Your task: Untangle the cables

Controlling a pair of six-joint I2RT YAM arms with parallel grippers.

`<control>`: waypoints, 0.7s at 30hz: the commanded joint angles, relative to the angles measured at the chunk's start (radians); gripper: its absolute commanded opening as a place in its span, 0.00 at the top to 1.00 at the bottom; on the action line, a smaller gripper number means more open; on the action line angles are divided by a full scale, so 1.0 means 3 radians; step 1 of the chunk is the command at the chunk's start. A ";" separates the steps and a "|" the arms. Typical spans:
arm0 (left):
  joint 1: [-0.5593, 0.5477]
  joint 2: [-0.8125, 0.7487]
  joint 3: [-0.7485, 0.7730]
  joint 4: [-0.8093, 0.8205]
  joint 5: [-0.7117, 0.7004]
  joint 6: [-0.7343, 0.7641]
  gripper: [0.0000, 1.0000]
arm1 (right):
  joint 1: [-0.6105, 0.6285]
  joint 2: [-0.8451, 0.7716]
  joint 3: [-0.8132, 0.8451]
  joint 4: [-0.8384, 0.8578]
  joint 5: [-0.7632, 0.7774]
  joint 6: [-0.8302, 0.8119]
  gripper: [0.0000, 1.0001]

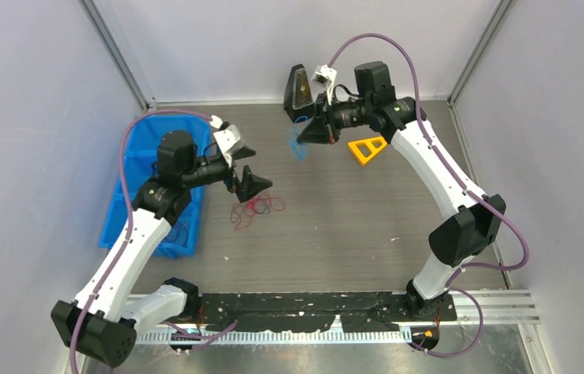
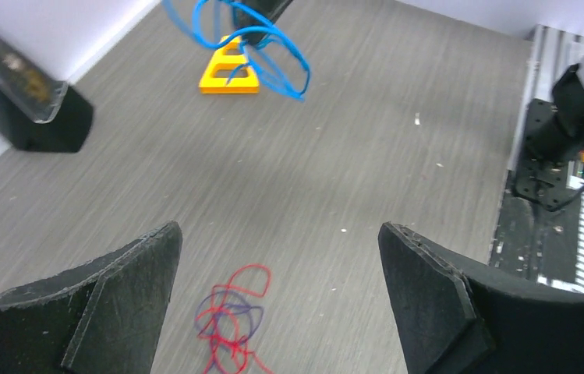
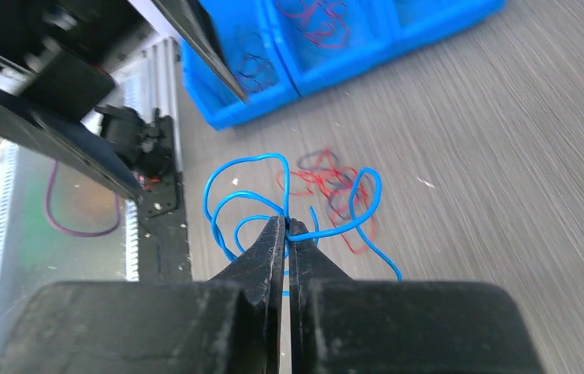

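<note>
My right gripper (image 3: 287, 224) is shut on a blue cable (image 3: 234, 204), a loose bunch of loops held above the table at the back; it shows in the top view (image 1: 297, 145) and in the left wrist view (image 2: 269, 54). A small tangle of red and purple cables (image 1: 253, 209) lies on the table mid-left, also in the left wrist view (image 2: 230, 319) and behind the blue loops in the right wrist view (image 3: 331, 183). My left gripper (image 2: 279, 300) is open and empty, above that tangle (image 1: 251, 184).
A blue bin (image 1: 131, 167) with more thin wires (image 3: 323, 14) in it stands at the left. An orange triangular block (image 1: 367, 148) and a dark wedge-shaped stand (image 1: 297, 92) sit at the back. A black strip (image 1: 312, 302) runs along the near edge.
</note>
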 commanded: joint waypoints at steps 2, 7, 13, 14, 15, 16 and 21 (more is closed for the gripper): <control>-0.0322 0.0263 0.0175 0.0558 -0.0114 -0.0400 0.00 | 0.0188 -0.0026 0.0113 0.0426 -0.0311 0.0450 0.95; -0.0464 0.0523 0.0277 0.0910 -0.0257 -0.0841 0.00 | 0.0336 -0.0020 0.0165 0.0551 -0.0308 0.0513 0.95; -0.0411 0.0715 0.0532 0.0635 -0.0404 -0.0732 0.64 | 0.0438 -0.0039 0.0280 0.0569 -0.0272 0.0519 0.95; -0.0338 0.0691 0.0511 0.0688 -0.0338 -0.0769 0.76 | 0.0430 -0.0046 0.0282 0.0570 -0.0225 0.0514 0.94; -0.0274 0.0665 0.0493 0.0701 -0.0270 -0.0781 0.89 | 0.0423 -0.0064 0.0280 0.0575 -0.0193 0.0504 0.92; -0.0217 0.0642 0.0488 0.0648 -0.0218 -0.0748 0.99 | 0.0412 -0.0073 0.0279 0.0578 -0.0121 0.0501 0.90; 0.0182 0.0498 0.0393 0.0342 -0.0014 -0.0633 1.00 | 0.0274 -0.0080 0.0303 0.0614 -0.0032 0.0556 0.58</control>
